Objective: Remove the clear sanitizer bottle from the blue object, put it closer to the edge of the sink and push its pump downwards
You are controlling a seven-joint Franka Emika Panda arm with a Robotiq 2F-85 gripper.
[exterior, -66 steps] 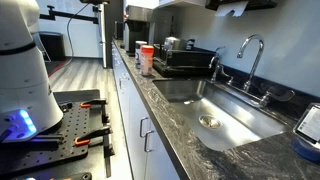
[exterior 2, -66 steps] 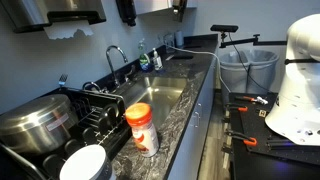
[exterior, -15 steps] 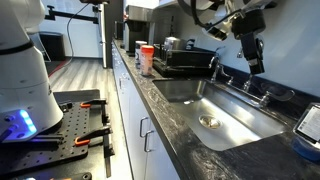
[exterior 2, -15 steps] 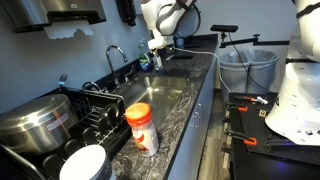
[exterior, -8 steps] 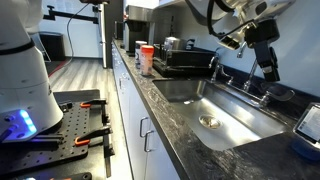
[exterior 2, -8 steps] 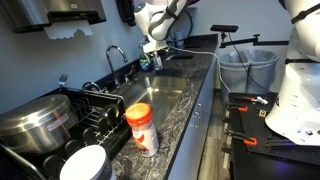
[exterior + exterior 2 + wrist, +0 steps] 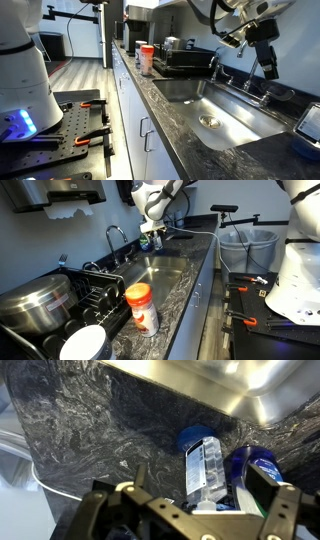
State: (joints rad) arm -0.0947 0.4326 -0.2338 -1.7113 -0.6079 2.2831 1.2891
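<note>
Looking down through the wrist view, I have the end effector [image 7: 195, 522] spread wide and holding nothing, its dark fingers [image 7: 103, 512] framing the bottom of the picture. The clear sanitizer bottle [image 7: 205, 465] sits between them, below the end effector and not touched by it. The bottle is on the dark speckled counter [image 7: 80, 430], just outside the steel wall of the sink [image 7: 240, 390]. The blue object [image 7: 192, 436] shows at the bottle's far end, touching it, though I cannot tell how far the bottle rests on it. The pump [image 7: 206, 506] is only a pale shape at the near end, partly hidden by the end effector's body. A darker blue container [image 7: 262, 463] stands just beside the bottle.

In both exterior views the end effector hangs above the counter near the chrome faucet [image 7: 117, 236]. An orange-lidded container [image 7: 141, 307] stands well apart at the other end of the sink.
</note>
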